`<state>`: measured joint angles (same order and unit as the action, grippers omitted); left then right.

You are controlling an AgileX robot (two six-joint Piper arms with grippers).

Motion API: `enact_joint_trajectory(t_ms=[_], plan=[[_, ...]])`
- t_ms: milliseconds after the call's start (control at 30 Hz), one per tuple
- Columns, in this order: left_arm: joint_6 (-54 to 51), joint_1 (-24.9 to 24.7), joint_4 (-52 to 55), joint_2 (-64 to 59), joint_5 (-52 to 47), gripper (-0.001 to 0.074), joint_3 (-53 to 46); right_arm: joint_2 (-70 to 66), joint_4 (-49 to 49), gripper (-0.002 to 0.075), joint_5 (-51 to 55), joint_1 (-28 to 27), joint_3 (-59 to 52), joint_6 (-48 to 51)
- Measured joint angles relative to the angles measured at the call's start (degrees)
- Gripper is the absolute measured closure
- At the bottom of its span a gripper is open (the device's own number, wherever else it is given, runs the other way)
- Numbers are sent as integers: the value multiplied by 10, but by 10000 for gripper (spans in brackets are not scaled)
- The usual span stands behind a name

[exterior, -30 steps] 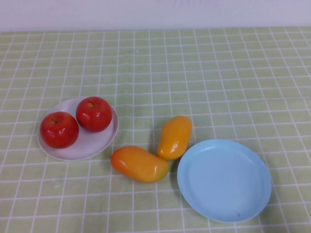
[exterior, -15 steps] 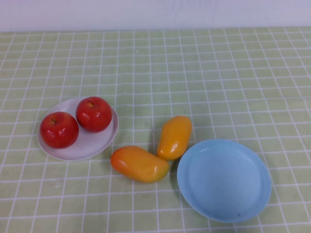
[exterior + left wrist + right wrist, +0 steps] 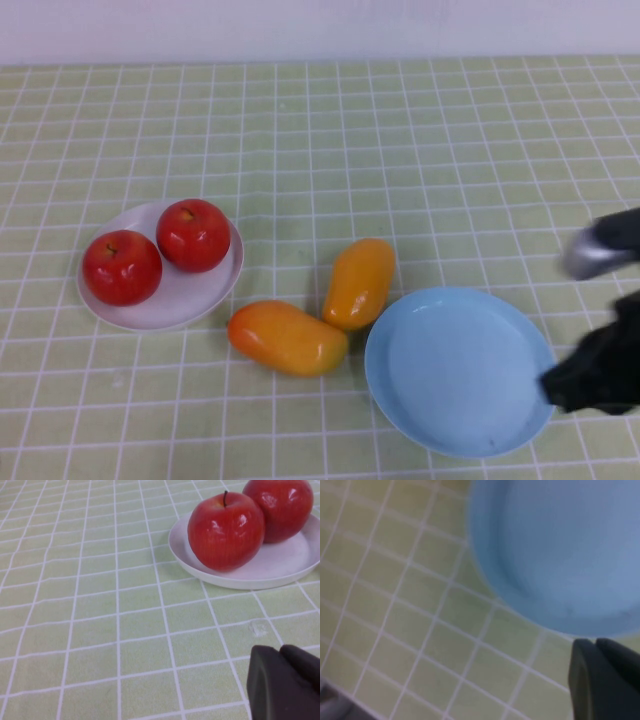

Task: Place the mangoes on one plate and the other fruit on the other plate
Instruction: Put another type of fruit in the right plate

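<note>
Pale green cloth [image 3: 420,150] ruled with white grid lines covers the whole table, running back to a plain white wall.

Two mangoes lie on the cloth itself, on neither plate. Both are glossy, long and oval, orange-yellow with a redder blush. One mango [image 3: 359,282] points away from the robot and lies just beside the far-left rim of the light blue plate [image 3: 460,370]; the second mango [image 3: 287,337] lies crosswise, its end touching the first. The blue plate is round, shallow-rimmed and holds nothing.

Two round, shiny red apples sit on the smaller white plate [image 3: 160,268]: the nearer apple [image 3: 121,267] and the farther apple [image 3: 193,235], side by side and touching. In the left wrist view the nearer apple [image 3: 226,530] shows a short dark stem, with the other apple [image 3: 285,507] behind it.

The right gripper [image 3: 590,375] hangs at the blue plate's right rim, a dark blurred shape with its fingers pressed together and nothing between them. The mangoes lie across the plate from it, to its left; the apples are well apart from it, further left still. From its wrist camera the blue plate's rim [image 3: 490,575] curves across the upper right of the view, close ahead of the fingertips [image 3: 602,680].

The left gripper [image 3: 285,680] is out of the high view; its wrist camera shows its dark fingers closed together, empty, low over bare cloth, with the white plate's rim [image 3: 240,577] near ahead of them.
</note>
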<state>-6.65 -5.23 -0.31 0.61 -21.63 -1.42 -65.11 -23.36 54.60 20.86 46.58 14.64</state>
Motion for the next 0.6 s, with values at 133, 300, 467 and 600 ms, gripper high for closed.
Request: enact_joint_trajectory(t_ms=[133, 300, 467, 600], plan=[[0, 0, 0, 0, 0, 733, 0, -106, 18, 743, 9, 98, 76, 0], [0, 0, 0, 0, 0, 733, 0, -252, 54, 678, 51, 192, 235, 1], [0, 0, 0, 0, 0, 733, 0, -388, 75, 419, 84, 231, 390, 3], [0, 0, 0, 0, 0, 733, 0, -446, 81, 167, 69, 241, 470, 47]])
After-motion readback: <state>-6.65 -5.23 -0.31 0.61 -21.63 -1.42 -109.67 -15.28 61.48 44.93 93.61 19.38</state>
